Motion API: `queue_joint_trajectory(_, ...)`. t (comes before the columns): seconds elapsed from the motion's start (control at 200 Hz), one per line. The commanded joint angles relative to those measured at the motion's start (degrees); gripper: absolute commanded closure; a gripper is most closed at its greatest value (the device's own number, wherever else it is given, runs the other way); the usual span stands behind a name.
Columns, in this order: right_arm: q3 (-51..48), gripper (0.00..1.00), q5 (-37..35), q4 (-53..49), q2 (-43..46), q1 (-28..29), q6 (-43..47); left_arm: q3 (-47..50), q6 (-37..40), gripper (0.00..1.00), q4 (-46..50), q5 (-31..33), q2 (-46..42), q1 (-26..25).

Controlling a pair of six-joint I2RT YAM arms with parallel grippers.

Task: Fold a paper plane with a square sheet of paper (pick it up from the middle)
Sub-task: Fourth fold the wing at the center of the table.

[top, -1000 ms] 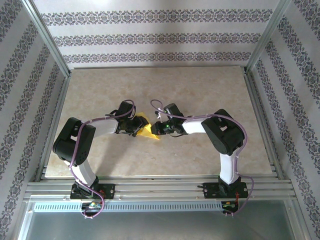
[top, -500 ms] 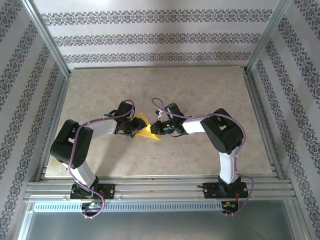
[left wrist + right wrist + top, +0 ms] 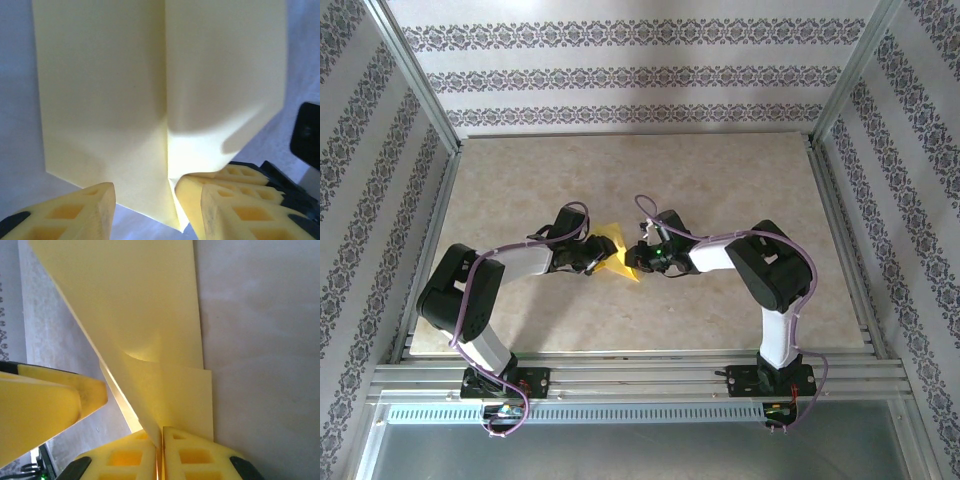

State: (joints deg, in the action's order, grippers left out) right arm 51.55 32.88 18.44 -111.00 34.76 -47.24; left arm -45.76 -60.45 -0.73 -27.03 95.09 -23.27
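The yellow square sheet of paper [image 3: 616, 248] is folded and held off the table between the two grippers. In the left wrist view the sheet [image 3: 110, 100] shows a straight centre crease with two flaps. My right gripper [image 3: 161, 434] is shut on a lower corner of the sheet [image 3: 150, 315], its pads pressed together on the layers. My left gripper [image 3: 157, 202] is open, its fingers [image 3: 80, 210] on either side of the sheet's bottom edge with a gap to the paper. From above, the left gripper [image 3: 592, 256] and right gripper [image 3: 640, 256] face each other closely.
The beige tabletop [image 3: 720, 180] has a metal frame rail [image 3: 640, 375] along its near edge and patterned walls [image 3: 640, 80] around it. The left gripper's finger [image 3: 55, 400] sits close beside the right gripper. Both arms' purple cables [image 3: 650, 210] loop above the wrists.
The left arm's elbow has swung back and left while its gripper edged closer to the paper. The sheet has stayed at about the same height. The right gripper has kept its grip.
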Motion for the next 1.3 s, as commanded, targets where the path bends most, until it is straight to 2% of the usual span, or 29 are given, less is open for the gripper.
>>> queue_joint_trajectory(0.0,-1.98,0.88,-3.4,0.89,2.07,0.69,-5.4,1.76,-2.51,0.51,-7.55,-1.66,-0.98,-0.9)
queue_joint_trajectory(0.33,-4.65,0.87,-2.63,7.07,2.16,-0.31,-13.8,1.69,-5.68,0.54,-16.95,-3.91,4.14,-1.77)
queue_joint_trajectory(0.525,-5.21,0.87,-1.68,9.51,1.14,-0.58,-16.13,1.27,-5.35,0.57,-16.39,-3.2,5.8,-2.19)
queue_joint_trajectory(0.769,-5.14,0.85,-0.99,9.1,0.35,-0.93,-15.54,1.02,-4.52,0.55,-15.12,-2.72,7.45,-2.15)
queue_joint_trajectory(0.914,-4.97,0.83,-0.89,7.42,0.77,-1.32,-13.79,0.42,-3.68,0.55,-11.06,-1.62,7.96,-2.16)
queue_joint_trajectory(1.079,-4.92,0.82,-0.63,6.4,1.02,-1.85,-12.43,-1.07,-2.56,0.6,-5.17,0.35,8.16,-2.21)
queue_joint_trajectory(1.294,-4.71,0.8,-0.47,4.82,1.67,-2.31,-9.77,-4.19,-1.04,0.57,4.81,2.33,9.92,-2.18)
